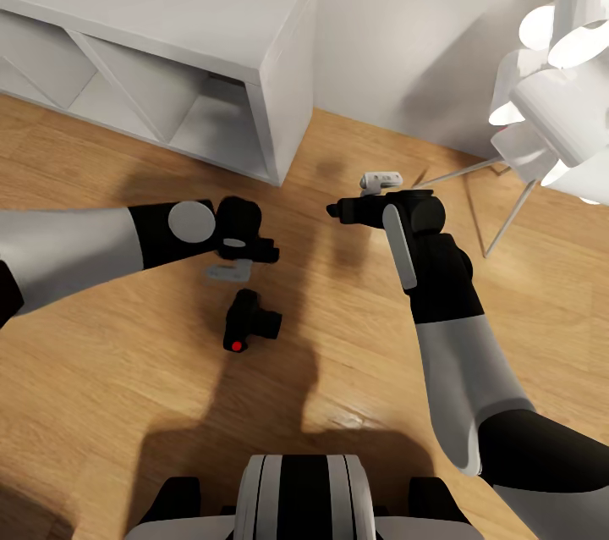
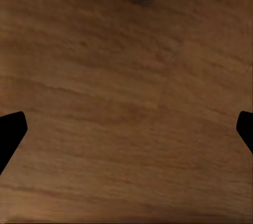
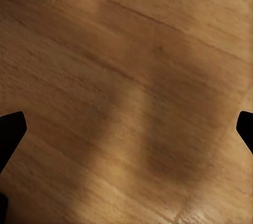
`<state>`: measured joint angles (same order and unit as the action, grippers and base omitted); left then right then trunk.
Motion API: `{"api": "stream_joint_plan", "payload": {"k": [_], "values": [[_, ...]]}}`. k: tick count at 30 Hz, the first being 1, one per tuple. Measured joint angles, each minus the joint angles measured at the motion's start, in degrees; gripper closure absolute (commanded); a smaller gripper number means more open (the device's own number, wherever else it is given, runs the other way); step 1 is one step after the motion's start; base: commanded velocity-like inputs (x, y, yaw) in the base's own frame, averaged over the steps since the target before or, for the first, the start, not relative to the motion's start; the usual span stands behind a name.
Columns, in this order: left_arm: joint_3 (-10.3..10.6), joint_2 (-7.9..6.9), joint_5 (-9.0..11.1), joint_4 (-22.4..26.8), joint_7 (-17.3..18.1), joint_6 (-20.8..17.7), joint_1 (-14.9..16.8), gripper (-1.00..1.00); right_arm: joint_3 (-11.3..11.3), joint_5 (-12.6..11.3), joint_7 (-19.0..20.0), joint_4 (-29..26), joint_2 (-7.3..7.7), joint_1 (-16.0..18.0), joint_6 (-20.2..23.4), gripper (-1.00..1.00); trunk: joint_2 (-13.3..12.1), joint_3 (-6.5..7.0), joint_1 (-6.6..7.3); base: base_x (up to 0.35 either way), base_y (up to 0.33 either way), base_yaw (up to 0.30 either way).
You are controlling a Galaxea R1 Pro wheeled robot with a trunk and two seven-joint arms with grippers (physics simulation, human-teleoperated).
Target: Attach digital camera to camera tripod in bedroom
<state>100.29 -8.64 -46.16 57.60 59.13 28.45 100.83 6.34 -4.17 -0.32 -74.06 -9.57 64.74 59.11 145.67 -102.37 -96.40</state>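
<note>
Head view: digital camera (image 1: 246, 322) lies on wood floor (image 1: 355, 354), red button up, just below left gripper (image 1: 254, 245); both grippers spread wide, empty; right gripper (image 1: 342, 210) near white floor lamp (image 1: 550, 74)

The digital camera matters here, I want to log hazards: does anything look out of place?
Yes. The digital camera lies on the bare wood floor in front of the robot, red button showing, not on any stand or shelf. The left gripper hovers just beyond it, jaws open and empty.
</note>
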Motion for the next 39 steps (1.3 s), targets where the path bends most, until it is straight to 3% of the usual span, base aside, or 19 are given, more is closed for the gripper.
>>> {"api": "stream_joint_plan", "payload": {"k": [11,22,28,34,39], "values": [[0.15,0.88,-0.22,-5.46,-7.96,0.07,0.22,-1.0,0.0,-0.02,0.01,0.0,0.0,0.0,0.0,-1.0,0.0,0.0,0.0,0.0,0.0,0.0],[0.38,2.76,-0.21,-10.3,-12.48,0.19,0.21,-1.0,0.0,0.0,0.0,0.0,0.0,0.0,0.0,-1.0,0.0,0.0,0.0,0.0,0.0,0.0],[1.11,4.82,-0.16,-14.43,-13.3,1.33,0.18,-1.0,0.0,0.0,-0.02,0.0,0.0,0.0,0.0,-1.0,0.0,0.0,0.0,0.0,0.0,0.0],[3.65,8.28,0.04,-20.15,-13.7,4.51,0.13,-1.0,0.0,0.0,-0.01,0.01,0.0,0.0,-0.01,-1.0,0.0,0.0,0.0,0.0,0.0,0.0],[4.64,10.13,0.02,-23.43,-13.82,7.13,0.11,-1.0,0.0,0.0,-0.02,0.01,-0.01,0.0,-0.01,-1.0,0.0,0.0,0.0,0.0,0.0,0.0]]}}
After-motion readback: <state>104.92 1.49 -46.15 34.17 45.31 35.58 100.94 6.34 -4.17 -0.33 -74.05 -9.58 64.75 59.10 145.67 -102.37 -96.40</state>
